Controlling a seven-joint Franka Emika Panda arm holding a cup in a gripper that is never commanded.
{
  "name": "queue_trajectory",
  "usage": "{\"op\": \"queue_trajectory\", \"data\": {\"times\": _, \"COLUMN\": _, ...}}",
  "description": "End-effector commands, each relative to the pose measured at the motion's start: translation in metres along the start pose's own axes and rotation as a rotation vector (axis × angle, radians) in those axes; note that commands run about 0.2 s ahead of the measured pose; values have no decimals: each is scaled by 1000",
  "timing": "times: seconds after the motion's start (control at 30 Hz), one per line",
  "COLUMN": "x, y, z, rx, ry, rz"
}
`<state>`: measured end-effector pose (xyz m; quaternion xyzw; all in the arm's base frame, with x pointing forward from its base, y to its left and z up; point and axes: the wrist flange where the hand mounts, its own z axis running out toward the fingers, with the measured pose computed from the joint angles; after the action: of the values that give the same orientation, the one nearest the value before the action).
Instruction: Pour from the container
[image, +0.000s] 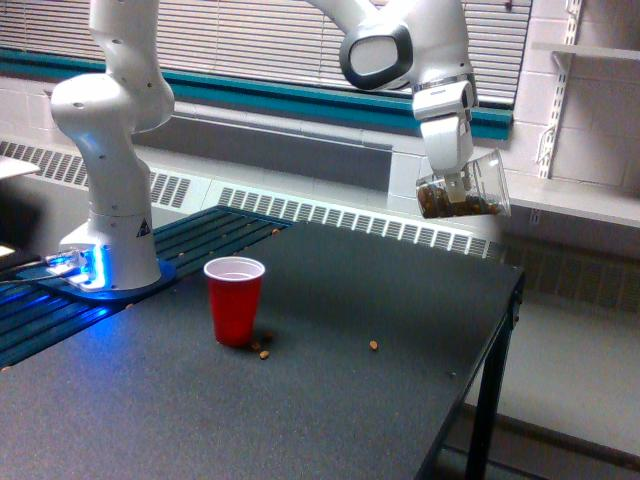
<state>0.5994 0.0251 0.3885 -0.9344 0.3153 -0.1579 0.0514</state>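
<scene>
The robot's gripper (456, 185) is high above the far right part of the table, its fingers clamped on the clear plastic container (470, 187). The container is tipped over nearly onto its side, its wide mouth facing toward the exterior view's right, and a layer of small brown pieces (455, 205) lies along its lower wall. It hangs well above the dark table (400, 400) and touches nothing but the gripper. Well to the left and nearer, a red cup (235, 300) with a white inside stands upright on the table, far apart from the container. A few brown bits (262, 350) lie just beside the cup's base, and one more (374, 345) sits alone farther right. The arm's white base (112, 240) stands at the far left, with a blue glow at its foot. A radiator grille (340, 220) and window blinds (260, 40) run along the wall behind.
</scene>
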Motion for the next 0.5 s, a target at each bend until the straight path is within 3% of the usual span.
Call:
{"op": "queue_trajectory", "data": {"times": 0.03, "x": 7, "y": -6, "z": -47, "rx": 54, "ry": 69, "rz": -16}}
{"op": "queue_trajectory", "data": {"times": 0.5, "x": -13, "y": 6, "z": -100, "rx": 76, "ry": 150, "rz": -78}}
